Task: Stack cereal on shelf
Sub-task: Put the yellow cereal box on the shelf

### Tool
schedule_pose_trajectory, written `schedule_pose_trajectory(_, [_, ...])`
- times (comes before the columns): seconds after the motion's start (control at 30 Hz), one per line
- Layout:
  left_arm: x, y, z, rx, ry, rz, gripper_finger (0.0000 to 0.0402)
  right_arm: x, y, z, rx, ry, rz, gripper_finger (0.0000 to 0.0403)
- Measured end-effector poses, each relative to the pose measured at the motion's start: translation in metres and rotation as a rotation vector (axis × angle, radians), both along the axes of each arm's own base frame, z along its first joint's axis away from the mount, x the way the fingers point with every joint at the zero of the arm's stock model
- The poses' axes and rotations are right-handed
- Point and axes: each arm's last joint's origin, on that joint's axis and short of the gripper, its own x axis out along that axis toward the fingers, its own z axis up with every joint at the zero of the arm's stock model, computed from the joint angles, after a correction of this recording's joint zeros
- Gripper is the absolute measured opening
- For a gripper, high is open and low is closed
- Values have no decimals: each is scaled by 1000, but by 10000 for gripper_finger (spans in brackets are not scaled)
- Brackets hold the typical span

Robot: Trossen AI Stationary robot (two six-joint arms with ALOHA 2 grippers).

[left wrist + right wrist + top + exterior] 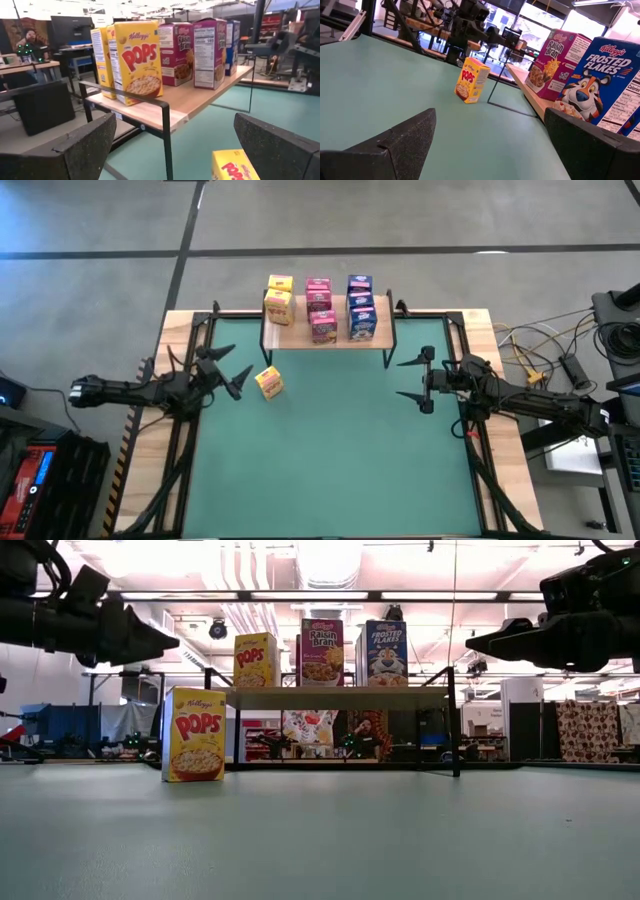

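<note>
Cereal [269, 382] (upright) before shelf [340, 337]

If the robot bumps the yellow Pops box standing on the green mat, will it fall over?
Probably. The yellow Pops box stands upright on a narrow base, tall and thin, so a push near its top would likely tip it. It looks like stiff cardboard, so it should keep its shape in a gripper. Its flat sides mean it won't roll.
</note>
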Motion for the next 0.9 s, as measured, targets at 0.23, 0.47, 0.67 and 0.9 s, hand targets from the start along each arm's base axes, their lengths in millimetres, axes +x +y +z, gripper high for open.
schedule_pose_trajectory(0.23, [0,0,4,-17,-62,4,387,0,0,0,0,0,0,359])
schedule_pose_trajectory(0.47, [5,0,10,-10,-109,8,387,0,0,0,0,0,1,359])
schedule_pose_trajectory(0.67, [11,0,16,9,-139,15,387,0,0,0,0,0,0,359])
schedule_pose_trajectory(0.9, [25,0,47,-12,-132,67,387,0,0,0,0,0,0,359])
